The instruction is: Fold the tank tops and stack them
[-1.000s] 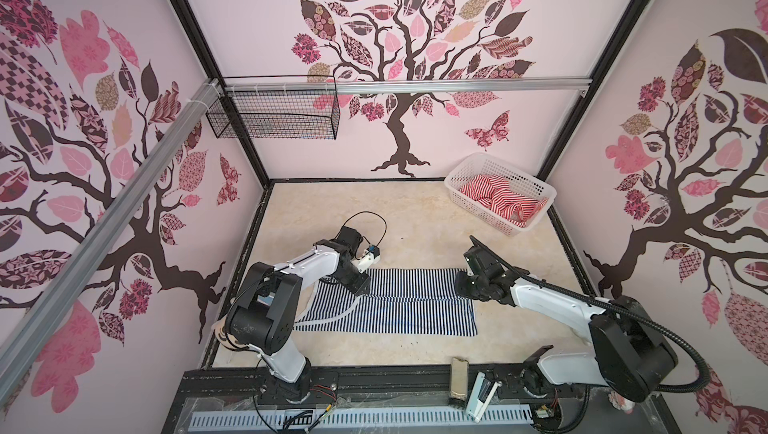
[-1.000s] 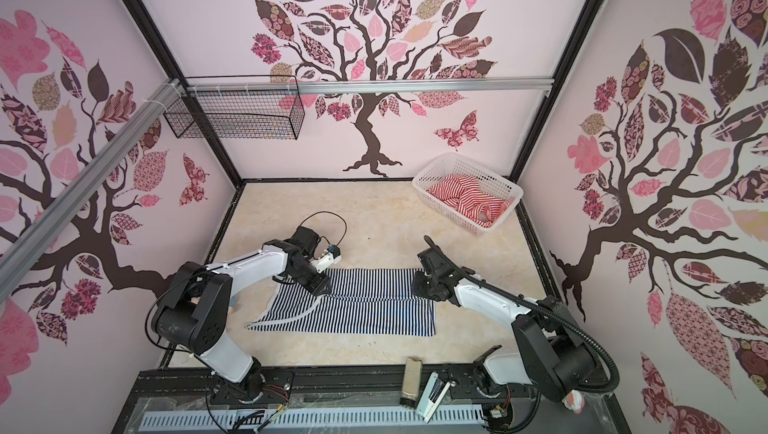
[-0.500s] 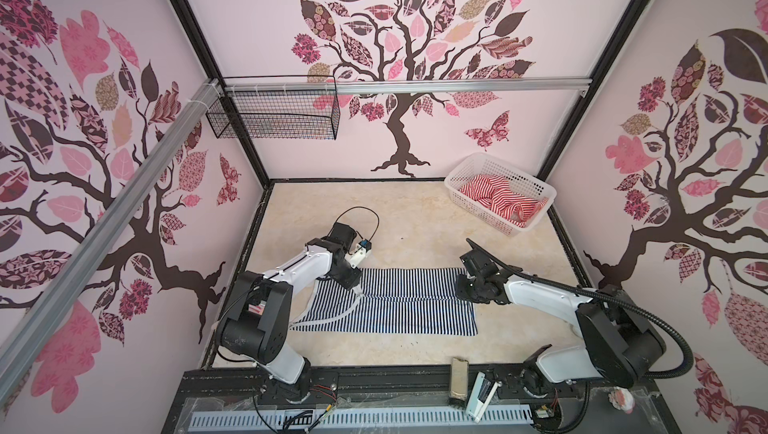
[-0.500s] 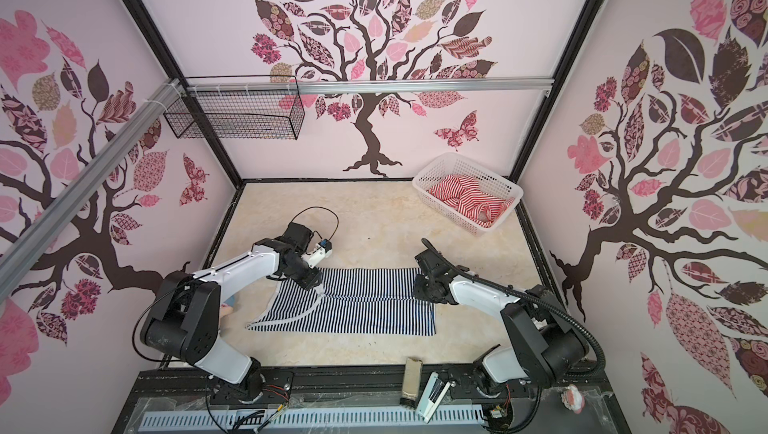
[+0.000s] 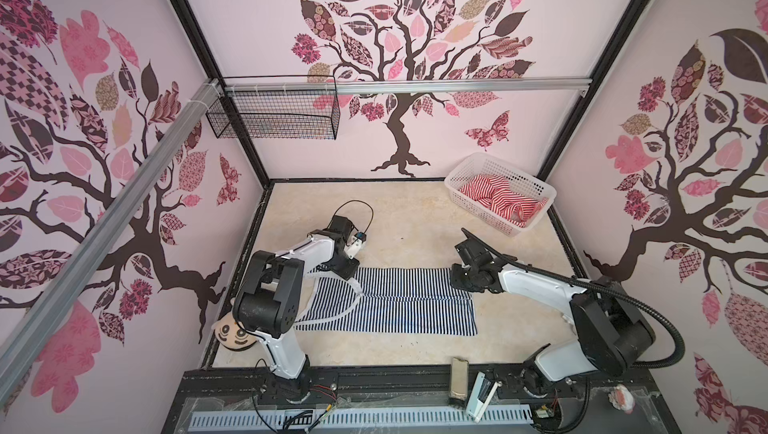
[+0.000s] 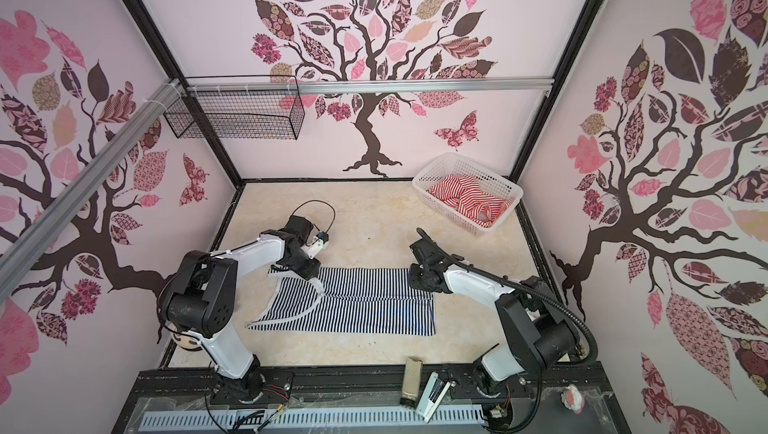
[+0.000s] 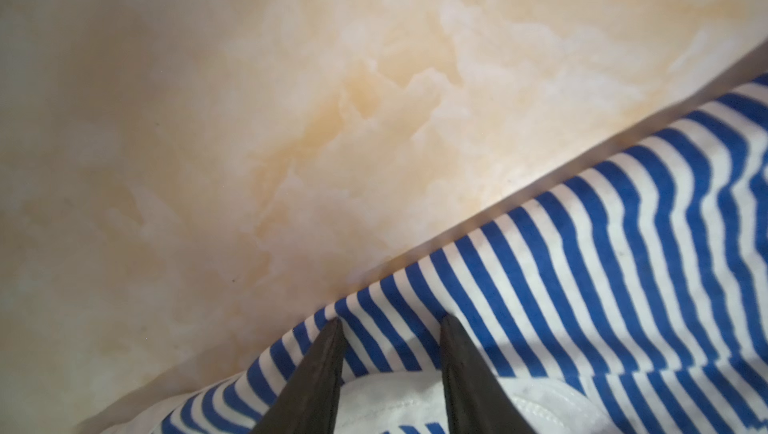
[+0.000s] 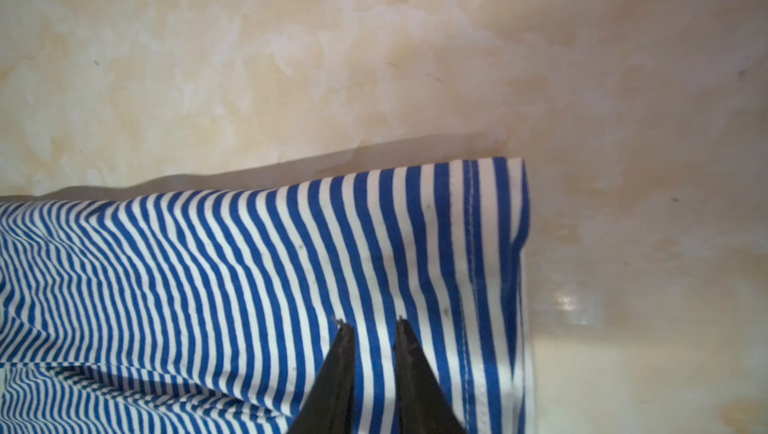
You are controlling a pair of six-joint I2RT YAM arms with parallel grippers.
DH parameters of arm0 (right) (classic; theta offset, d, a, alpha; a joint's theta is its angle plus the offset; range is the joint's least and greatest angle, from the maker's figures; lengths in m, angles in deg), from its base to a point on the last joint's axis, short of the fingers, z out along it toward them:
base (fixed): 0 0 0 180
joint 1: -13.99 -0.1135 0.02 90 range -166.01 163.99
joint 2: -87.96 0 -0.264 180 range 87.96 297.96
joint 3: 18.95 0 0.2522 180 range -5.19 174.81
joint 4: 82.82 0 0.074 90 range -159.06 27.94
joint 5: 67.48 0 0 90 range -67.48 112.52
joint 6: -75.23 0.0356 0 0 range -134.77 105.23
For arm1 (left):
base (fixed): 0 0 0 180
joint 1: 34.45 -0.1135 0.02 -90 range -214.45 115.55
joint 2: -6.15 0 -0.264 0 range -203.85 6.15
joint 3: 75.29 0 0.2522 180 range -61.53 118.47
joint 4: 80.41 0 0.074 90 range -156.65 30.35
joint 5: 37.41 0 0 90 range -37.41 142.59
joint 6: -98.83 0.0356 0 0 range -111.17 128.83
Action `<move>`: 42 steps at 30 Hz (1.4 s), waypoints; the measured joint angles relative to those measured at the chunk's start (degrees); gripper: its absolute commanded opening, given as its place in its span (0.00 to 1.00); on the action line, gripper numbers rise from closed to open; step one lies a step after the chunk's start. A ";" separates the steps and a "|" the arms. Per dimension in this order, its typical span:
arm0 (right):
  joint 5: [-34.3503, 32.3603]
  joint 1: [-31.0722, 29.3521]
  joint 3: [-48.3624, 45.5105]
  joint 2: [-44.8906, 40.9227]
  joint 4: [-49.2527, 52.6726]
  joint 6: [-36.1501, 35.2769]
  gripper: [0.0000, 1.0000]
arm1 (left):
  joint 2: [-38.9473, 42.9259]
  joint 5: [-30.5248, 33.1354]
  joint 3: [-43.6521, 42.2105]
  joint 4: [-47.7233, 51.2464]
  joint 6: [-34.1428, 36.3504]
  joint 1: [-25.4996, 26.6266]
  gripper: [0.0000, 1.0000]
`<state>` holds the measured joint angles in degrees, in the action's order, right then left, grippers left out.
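The navy-striped tank top (image 5: 411,311) is lying stretched flat on the desk (image 5: 415,228), straps toward the left arm and hem toward the right. Its far long side is lying doubled over onto the body, the flap's edge running as a line along the middle. Set against a second ago, the cloth is looking just the same: no corner is rising and no crease is shifting.

What is changing is small and only in the arms. The left arm (image 5: 307,251) is sitting a touch differently at the far strap corner, and the plush doll (image 5: 235,334) is now showing beside its base. The right arm (image 5: 536,282) is drawing its elbow in a little while keeping to the far hem corner.

The left jaws are standing apart, tips resting on the stripes with the white trim (image 7: 415,403) showing between them. The right jaws are standing narrowly apart, tips down on the cloth just beside the stitched hem (image 8: 469,244). I am seeing no cloth gathered up between either pair.

To me this is reading as the lengthwise fold being laid down and let go, with the crosswise fold still to come. The red-striped tank top (image 5: 498,199) is lying crumpled in the white basket (image 5: 478,213) at the far right corner, well apart and not yet folded.
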<state>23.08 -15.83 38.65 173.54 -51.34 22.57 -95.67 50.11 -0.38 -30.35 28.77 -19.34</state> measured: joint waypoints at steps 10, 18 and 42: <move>-1.05 0.00 -1.46 2.82 -3.45 0.72 0.21 | -9.01 0.68 13.20 6.75 1.33 -0.11 0.37; -0.92 -0.81 -6.80 -0.87 -9.11 3.93 0.20 | -26.71 2.01 40.61 13.77 2.36 2.27 0.37; -12.50 -29.79 1.53 0.87 1.64 19.21 0.22 | -15.52 0.66 42.38 10.05 -3.61 2.73 0.43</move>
<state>10.57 -45.63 40.18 174.42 -49.70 41.78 -111.19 50.77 42.00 -20.30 25.16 -16.60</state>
